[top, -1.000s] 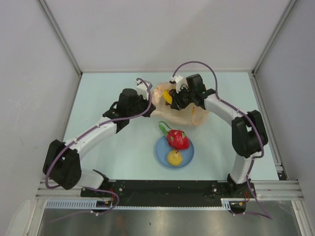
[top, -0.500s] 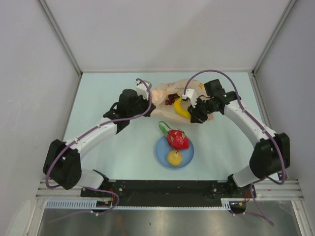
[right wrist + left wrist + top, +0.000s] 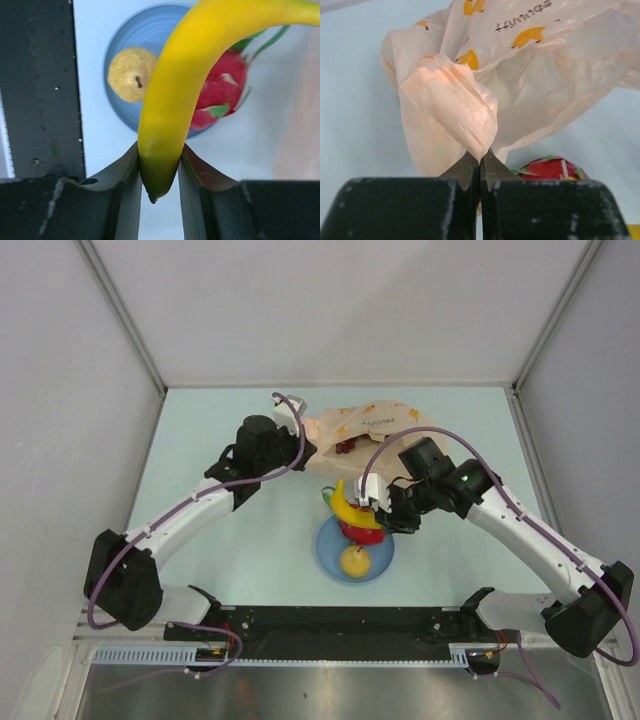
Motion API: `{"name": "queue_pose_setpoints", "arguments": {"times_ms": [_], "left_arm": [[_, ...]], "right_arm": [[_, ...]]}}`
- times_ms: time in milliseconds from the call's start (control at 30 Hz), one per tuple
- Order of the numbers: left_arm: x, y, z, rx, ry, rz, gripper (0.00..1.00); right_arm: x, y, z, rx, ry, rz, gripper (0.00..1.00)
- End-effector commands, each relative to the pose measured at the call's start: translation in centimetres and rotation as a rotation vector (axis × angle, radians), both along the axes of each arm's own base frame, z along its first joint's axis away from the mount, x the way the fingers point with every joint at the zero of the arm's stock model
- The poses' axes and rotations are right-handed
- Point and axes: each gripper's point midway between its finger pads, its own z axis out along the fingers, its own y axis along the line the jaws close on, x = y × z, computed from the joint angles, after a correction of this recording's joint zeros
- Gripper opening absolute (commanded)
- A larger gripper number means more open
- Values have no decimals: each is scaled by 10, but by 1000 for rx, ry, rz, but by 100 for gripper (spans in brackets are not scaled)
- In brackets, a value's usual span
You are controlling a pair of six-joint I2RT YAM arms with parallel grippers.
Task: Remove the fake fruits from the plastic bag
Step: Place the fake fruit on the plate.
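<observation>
My right gripper [image 3: 374, 513] [image 3: 159, 167] is shut on one end of the yellow banana [image 3: 347, 505] [image 3: 182, 75] and holds it above the round blue plate [image 3: 328, 557] [image 3: 117, 55]. On that plate lie the red dragon fruit [image 3: 362, 531] [image 3: 222, 87] with green tips and the yellowish round fruit [image 3: 353, 560] [image 3: 131, 74]. The peach-orange plastic bag [image 3: 375, 428] [image 3: 540, 85] lies behind the plate with something dark red [image 3: 344, 447] at its mouth. My left gripper [image 3: 297, 445] [image 3: 480, 162] is shut on a bunched fold of the bag [image 3: 455, 107].
White walls with metal corner posts [image 3: 120, 315] enclose the pale blue table [image 3: 200, 420] on three sides. A black rail [image 3: 340, 620] with the arm bases runs along the near edge. The right arm [image 3: 530, 530] stretches across the table's right half.
My right gripper has carried the banana from the bag's mouth at the back down towards the front, to above the blue plate. The left gripper stays shut on the bag.
</observation>
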Motion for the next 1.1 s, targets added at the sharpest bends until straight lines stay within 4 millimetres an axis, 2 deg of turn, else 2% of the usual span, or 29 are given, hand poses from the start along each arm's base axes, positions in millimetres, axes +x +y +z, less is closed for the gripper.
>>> {"name": "queue_pose_setpoints", "arguments": {"times_ms": [0, 33, 100, 133, 200, 233, 267, 333, 367, 400, 433, 467, 500, 533, 567, 600, 633, 667, 700, 733, 767, 833, 867, 933, 1067], "left_arm": [[-20, 2, 44, -92, -69, -43, 0], [-22, 3, 47, -103, -67, -37, 9], [-25, 13, 51, -96, -64, 0, 32], [-24, 18, 53, -89, -73, 13, 46], [-25, 32, 63, -72, -90, 56, 55], [-23, 43, 66, -60, -94, 87, 61], [-21, 52, 79, -62, -104, 124, 64], [-26, 82, 80, -68, -33, 246, 74], [-31, 89, 81, -89, -3, 275, 77], [-44, 89, 74, -118, 70, 242, 80], [-53, 96, 79, -204, 111, 256, 79], [-64, 92, 61, -238, 182, 223, 79], [-74, 82, 62, -316, 220, 159, 75], [-96, 67, 66, -365, 239, 16, 73], [-107, 60, 49, -376, 280, -40, 72], [-110, 56, 52, -390, 251, -89, 72], [-122, 48, 52, -403, 255, -181, 72], [-126, 44, 43, -407, 274, -220, 70], [-127, 41, 44, -420, 272, -254, 65], [-131, 38, 41, -429, 292, -283, 63], [-137, 35, 34, -439, 321, -311, 63], [-135, 38, 33, -446, 307, -298, 65], [-134, 39, 35, -440, 293, -290, 66], [-133, 41, 39, -427, 274, -290, 67], [-130, 40, 57, -426, 219, -314, 71]], "right_arm": [[-24, -1, -4, -12, 55, -36, 19], [-31, 10, -4, 11, 56, -29, 19], [-36, 19, -6, 45, 81, -59, 19], [-29, 27, 1, 103, 107, -142, 19], [-16, 30, 4, 136, 133, -229, 16], [-4, 32, 6, 162, 144, -301, 16], [5, 31, 7, 167, 125, -340, 16], [19, 35, 12, 201, 106, -379, 15], [23, 37, 14, 215, 108, -407, 15], [26, 40, 17, 230, 107, -412, 15], [30, 46, 20, 254, 101, -408, 15], [29, 53, 19, 255, 117, -395, 15], [28, 58, 18, 253, 122, -380, 15], [27, 65, 24, 263, 117, -359, 16], [24, 71, 21, 250, 132, -334, 16], [19, 79, 25, 250, 125, -299, 16], [18, 84, 35, 260, 115, -290, 16], [20, 85, 39, 260, 105, -301, 16], [21, 87, 43, 268, 116, -316, 16], [25, 86, 43, 253, 106, -336, 16], [32, 87, 56, 271, 75, -350, 15], [45, 82, 65, 263, 26, -384, 13], [56, 79, 78, 272, -21, -411, 12], [61, 75, 93, 280, -119, -365, 12], [74, 70, 109, 256, -309, -372, 8]]}}
